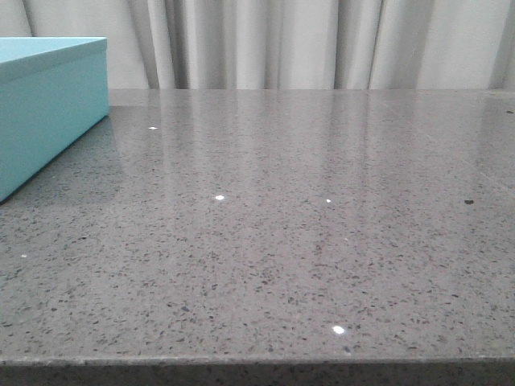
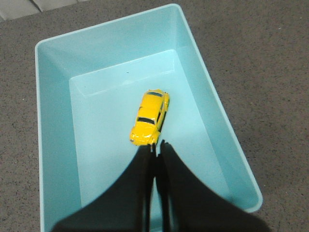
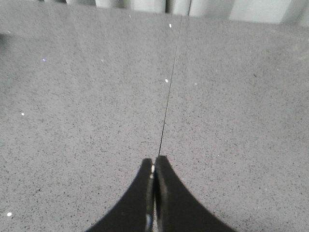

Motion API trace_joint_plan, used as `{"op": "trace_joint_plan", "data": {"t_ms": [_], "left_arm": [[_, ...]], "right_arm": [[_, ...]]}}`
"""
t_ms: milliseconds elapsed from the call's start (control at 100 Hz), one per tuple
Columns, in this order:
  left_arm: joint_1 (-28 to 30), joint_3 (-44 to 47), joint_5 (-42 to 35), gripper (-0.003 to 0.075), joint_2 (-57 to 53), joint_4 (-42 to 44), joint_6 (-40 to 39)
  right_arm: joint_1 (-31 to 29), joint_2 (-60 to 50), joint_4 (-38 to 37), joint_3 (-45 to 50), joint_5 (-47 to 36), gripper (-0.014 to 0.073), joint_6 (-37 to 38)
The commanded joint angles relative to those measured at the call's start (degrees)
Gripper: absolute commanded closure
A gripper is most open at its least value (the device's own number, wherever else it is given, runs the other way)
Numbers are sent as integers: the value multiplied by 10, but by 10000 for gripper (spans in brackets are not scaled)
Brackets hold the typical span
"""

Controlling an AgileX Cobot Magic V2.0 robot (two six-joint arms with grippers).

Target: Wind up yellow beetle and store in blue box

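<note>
Yellow beetle lies in blue box, just beyond left end effector.

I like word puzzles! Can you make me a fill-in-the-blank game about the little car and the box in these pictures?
1. The yellow beetle sits inside the blue ____.
2. The left gripper hovers over the blue box with its fingers ____.
3. The right gripper is above bare grey ____.
4. The toy car's colour is ____.

Missing words: box; shut; table; yellow
</note>
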Motion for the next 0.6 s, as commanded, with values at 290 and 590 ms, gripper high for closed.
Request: {"op": "trace_joint_plan", "data": {"t_ms": [290, 590], "left_arm": [[0, 284, -196, 739, -236, -40, -1], [0, 472, -276, 739, -386, -47, -1]], "right_arm": [[0, -162, -15, 130, -141, 660, -5], [0, -256, -15, 244, -194, 660, -5]]}}
